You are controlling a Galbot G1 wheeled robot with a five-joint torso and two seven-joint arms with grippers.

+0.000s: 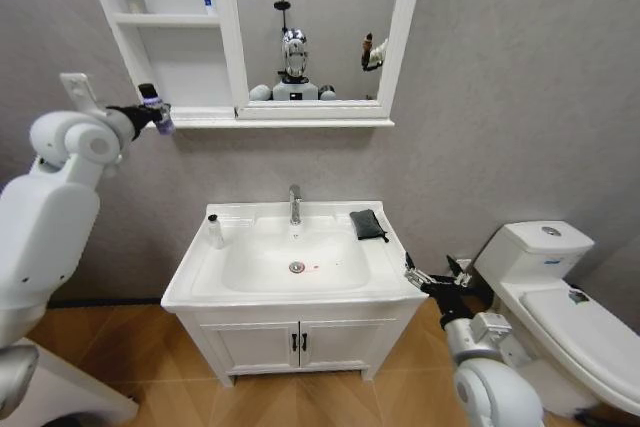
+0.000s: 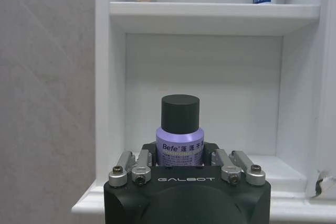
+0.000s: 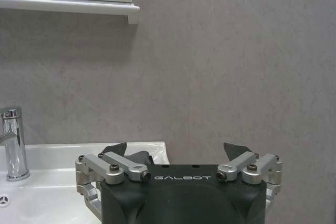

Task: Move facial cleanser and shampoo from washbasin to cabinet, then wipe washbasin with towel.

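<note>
One purple bottle [image 2: 180,136] sits clamped in our left gripper [image 2: 180,156], raised level with the cabinet [image 1: 165,19]'s lower shelf so it can go straight in. Our right gripper [image 3: 181,169] waits spread apart beside the washbasin [image 1: 200,265], near the towel [image 1: 367,224]; a white bottle [image 1: 214,231] remains by the tap.

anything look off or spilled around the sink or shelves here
There are small red marks in the basin near the drain. The towel lies folded on the washbasin, a white bottle stands upright on its other side, and the left gripper holds a purple bottle upright at the cabinet.

One washbasin [image 1: 200,282], one tap [image 1: 295,204], one towel [image 1: 367,224], two bottles [image 1: 214,231] [image 2: 180,132], one cabinet [image 1: 165,19], one mirror [image 1: 315,22], one toilet [image 1: 560,297], two pincers [image 1: 158,112] [image 1: 432,275] showing.
</note>
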